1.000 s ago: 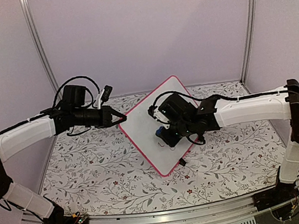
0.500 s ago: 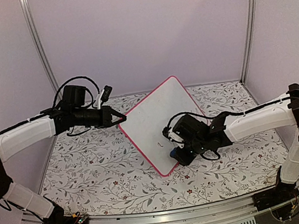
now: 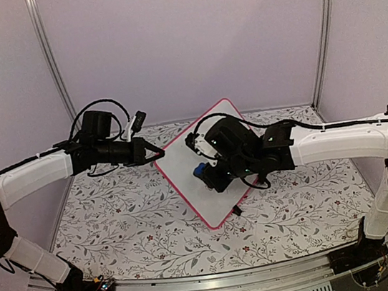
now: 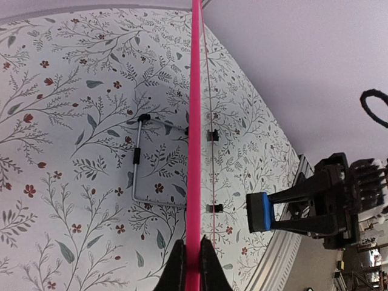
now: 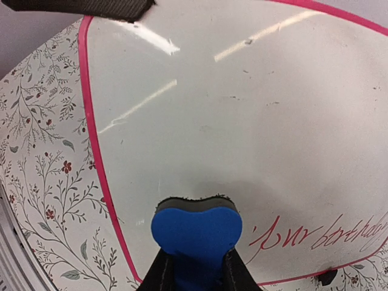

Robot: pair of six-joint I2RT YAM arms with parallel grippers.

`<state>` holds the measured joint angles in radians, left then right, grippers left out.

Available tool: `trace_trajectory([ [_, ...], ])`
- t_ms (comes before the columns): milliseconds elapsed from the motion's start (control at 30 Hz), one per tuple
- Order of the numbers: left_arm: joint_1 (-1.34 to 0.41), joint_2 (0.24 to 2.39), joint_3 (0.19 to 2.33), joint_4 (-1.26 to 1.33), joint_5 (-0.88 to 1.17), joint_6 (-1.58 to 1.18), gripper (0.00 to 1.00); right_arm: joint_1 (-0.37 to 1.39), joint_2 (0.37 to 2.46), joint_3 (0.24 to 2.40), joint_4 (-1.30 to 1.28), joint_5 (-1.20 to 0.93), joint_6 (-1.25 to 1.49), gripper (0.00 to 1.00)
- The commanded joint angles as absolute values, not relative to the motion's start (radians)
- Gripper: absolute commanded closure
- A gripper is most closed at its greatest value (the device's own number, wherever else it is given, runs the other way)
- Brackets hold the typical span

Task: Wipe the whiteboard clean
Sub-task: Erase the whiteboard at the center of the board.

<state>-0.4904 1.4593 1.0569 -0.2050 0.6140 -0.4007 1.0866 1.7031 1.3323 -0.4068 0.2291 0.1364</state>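
Mid-wipe: left claw (image 4: 193,270) pinched the whiteboard (image 5: 242,121), right claw (image 5: 195,270) squeezed the eraser (image 5: 195,233); my next sweep (I judged) needed the red writing (image 5: 315,235).

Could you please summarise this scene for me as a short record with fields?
Board: white rectangular whiteboard with pink-red frame, standing tilted on the floral tablecloth
Left tool: clamped on the frame's edge
Right tool: holding a blue eraser block with dark felt face
Eraser contact: appears just off the board face in the left wrist view
Marks: red handwriting near one edge, not yet wiped
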Motion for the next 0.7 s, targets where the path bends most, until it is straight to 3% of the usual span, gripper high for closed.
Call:
trace_trajectory([
  [0, -0.504, 1.476, 1.054, -0.188, 0.633, -0.37, 1.0, 1.076, 1.753, 1.384, -0.406, 0.258, 0.074, 1.0],
  [300, -0.504, 1.469, 1.053, -0.188, 0.632, -0.37, 1.0, 1.007, 1.815, 1.252, -0.32, 0.16, 0.095, 1.0],
  [667, -0.504, 1.454, 1.052, -0.182, 0.648, -0.377, 1.0, 1.006, 1.743, 1.013, -0.3, 0.094, 0.184, 1.0],
])
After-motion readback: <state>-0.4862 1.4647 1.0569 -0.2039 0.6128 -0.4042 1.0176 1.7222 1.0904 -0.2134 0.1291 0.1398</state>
